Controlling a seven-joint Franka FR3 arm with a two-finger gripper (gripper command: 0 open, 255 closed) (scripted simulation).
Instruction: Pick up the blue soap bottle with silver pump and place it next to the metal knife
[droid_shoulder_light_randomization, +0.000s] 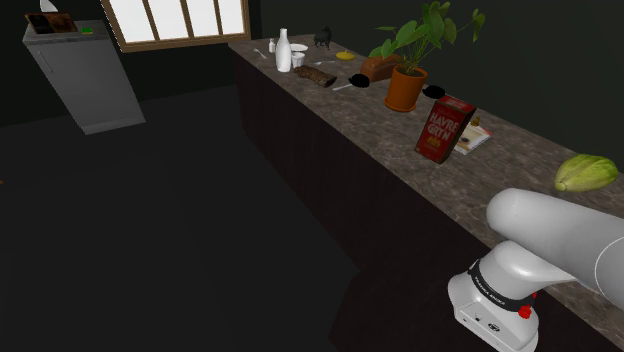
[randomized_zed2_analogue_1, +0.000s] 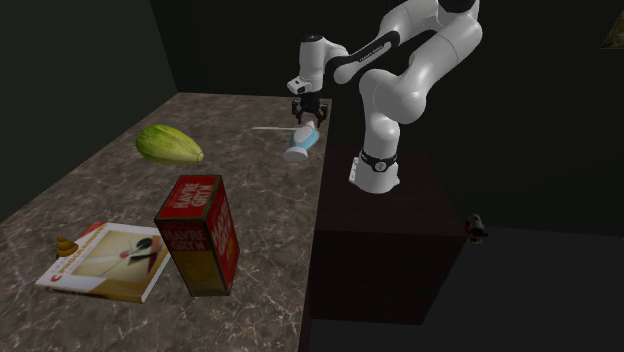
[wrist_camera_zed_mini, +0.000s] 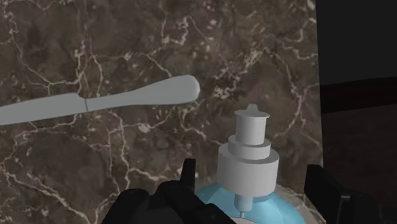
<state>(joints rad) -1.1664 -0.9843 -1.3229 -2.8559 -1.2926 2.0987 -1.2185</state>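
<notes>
A light blue soap bottle with a grey pump sits between the two black fingers of my gripper, which is shut on its body. The pump points up, away from the marble counter. A plain grey knife lies flat on the counter just beyond the pump. In the second exterior view the gripper holds the tilted bottle low over the counter, close to its edge, with the knife just beside it.
A green vegetable, a red box and a magazine lie further along the counter. The counter's edge drops to a dark floor. A potted plant and a white bottle stand at the far end.
</notes>
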